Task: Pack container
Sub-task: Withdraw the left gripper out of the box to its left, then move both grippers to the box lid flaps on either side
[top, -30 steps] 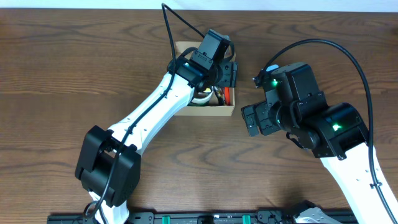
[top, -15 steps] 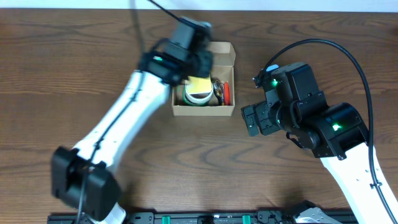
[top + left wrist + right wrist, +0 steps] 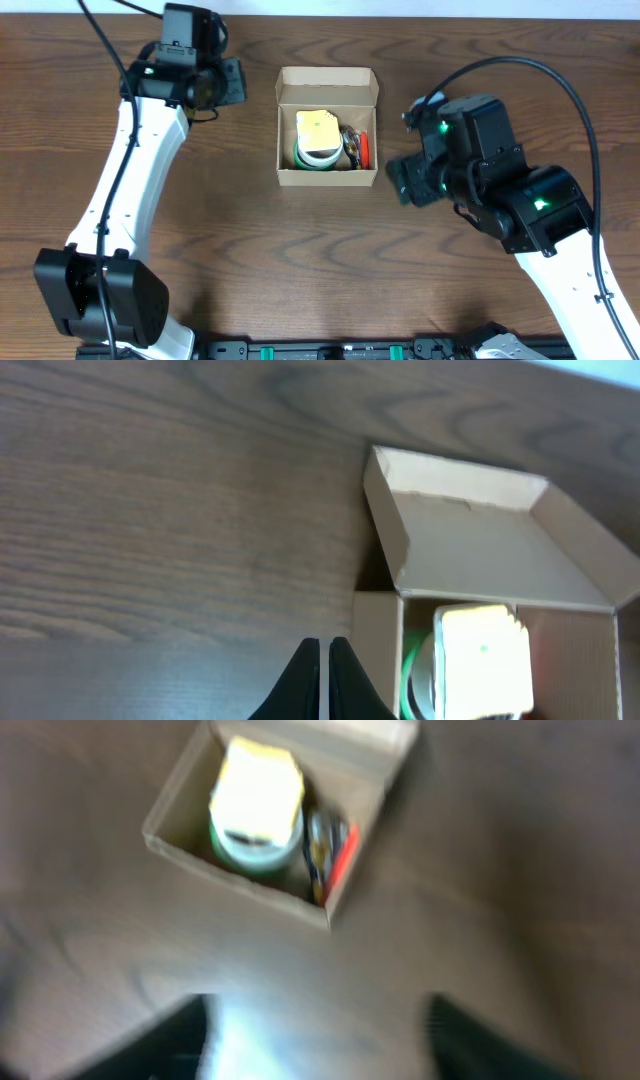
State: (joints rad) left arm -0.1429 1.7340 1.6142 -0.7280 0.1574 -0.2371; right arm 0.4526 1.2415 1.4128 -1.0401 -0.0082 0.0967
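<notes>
The container (image 3: 285, 125) is a small tan cardboard box standing open at mid-table, with its flap lid folded back on the far side. Inside lie a yellow pad (image 3: 318, 128) on a green-and-white tape roll (image 3: 303, 158), and red and dark items (image 3: 362, 150) along the right wall. My left gripper (image 3: 240, 82) hovers left of the box's far corner, shut and empty. In the left wrist view its gripper (image 3: 325, 680) has closed tips beside the box flap (image 3: 480, 550). My right gripper (image 3: 395, 182) is off the box's right side. The blurred right wrist view shows that gripper (image 3: 320, 1040) open over bare wood, with the container (image 3: 340, 745) ahead.
Dark wood table (image 3: 300, 260) all round the box. The left arm (image 3: 130, 170) runs along the left side, and the right arm (image 3: 540, 230) fills the right front. A black rail (image 3: 320, 350) lies at the front edge.
The left arm drew back from over the box to the far left and its jaws shut. The right gripper shifted slightly and its jaws narrowed.
</notes>
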